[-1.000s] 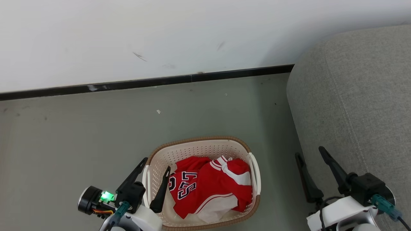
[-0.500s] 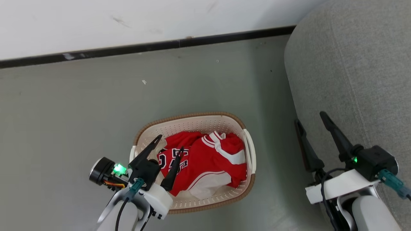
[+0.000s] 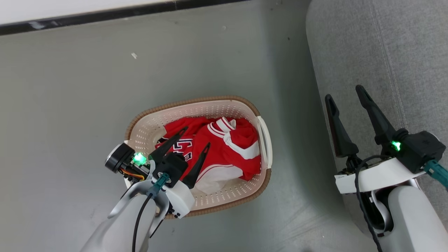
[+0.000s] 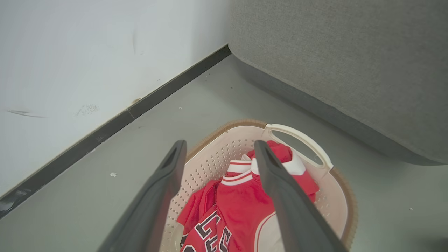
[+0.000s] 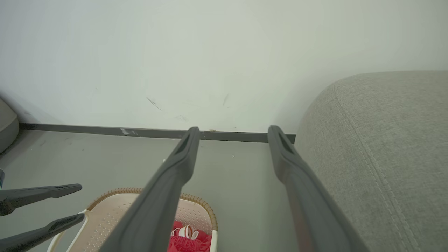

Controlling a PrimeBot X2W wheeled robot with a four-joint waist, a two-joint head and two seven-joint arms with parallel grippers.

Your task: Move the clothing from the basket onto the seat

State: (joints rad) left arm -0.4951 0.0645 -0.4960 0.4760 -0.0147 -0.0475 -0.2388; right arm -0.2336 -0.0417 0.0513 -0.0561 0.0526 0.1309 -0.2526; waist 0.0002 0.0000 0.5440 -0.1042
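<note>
Sofa point(image 3: 385, 52), grey and woven, takes the right side. On the floor point(image 3: 70, 105) beside it stands the cream laundry basket point(image 3: 196, 101), red jersey and shorts point(image 3: 227, 154) heaped inside. The left gripper point(image 3: 196, 136) hangs over them, spread wide, empty. The right gripper point(image 3: 344, 91) gapes above the sofa's edge.

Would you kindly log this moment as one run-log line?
left hand: open, above red jersey in laundry basket | right hand: open, empty, near grey sofa | jersey not yet gripped

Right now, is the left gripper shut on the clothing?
No, the left gripper is open over the clothing in the basket.
</note>
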